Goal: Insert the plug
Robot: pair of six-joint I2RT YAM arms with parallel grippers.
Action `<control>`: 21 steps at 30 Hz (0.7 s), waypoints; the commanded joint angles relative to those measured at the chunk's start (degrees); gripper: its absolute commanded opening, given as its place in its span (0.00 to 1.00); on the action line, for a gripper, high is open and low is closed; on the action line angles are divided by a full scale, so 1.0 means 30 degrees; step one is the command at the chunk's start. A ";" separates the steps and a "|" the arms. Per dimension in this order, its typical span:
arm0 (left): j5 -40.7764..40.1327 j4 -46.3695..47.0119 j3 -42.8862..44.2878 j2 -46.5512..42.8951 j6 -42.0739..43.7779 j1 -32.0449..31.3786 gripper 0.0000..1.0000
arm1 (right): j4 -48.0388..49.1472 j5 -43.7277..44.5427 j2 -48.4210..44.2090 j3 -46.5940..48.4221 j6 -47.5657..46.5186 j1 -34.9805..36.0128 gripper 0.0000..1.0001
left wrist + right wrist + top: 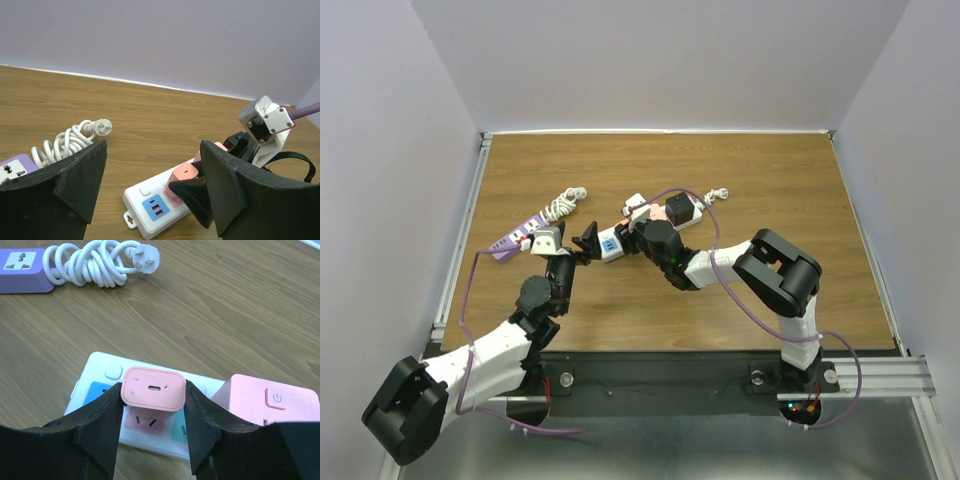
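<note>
The surface (770, 200) looks like brown wood-grain laminate, smooth with a soft sheen. The rail (458, 250) along its left edge is bare, brushed-looking metal. The white power strip (97, 365) is smooth, slightly glossy plastic. The pink plug (154, 388) and the pink cube (270, 400) beside it are satin plastic, a little duller. Near the left edge, the purple strip (25, 272) is matt plastic, and its coiled cable (85, 262) looks smooth and rubbery. The right tool (154, 396) and left tool (152, 170) have matt black, faintly grainy plastic fingers.
</note>
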 commanded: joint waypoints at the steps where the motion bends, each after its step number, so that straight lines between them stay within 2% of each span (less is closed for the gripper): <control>1: -0.0062 0.0794 -0.0244 -0.0461 -0.0054 0.0087 0.86 | 0.0619 0.1401 0.0555 0.0500 0.0197 0.0356 0.01; 13: -0.0003 0.0795 -0.0274 -0.0461 -0.0083 0.0088 0.86 | 0.0794 0.2635 0.0204 -0.1111 0.0637 0.0533 0.01; 21: 0.0026 0.0795 -0.0303 -0.0520 -0.0083 0.0058 0.86 | 0.0619 0.2899 0.0789 -0.1082 0.0461 0.0796 0.01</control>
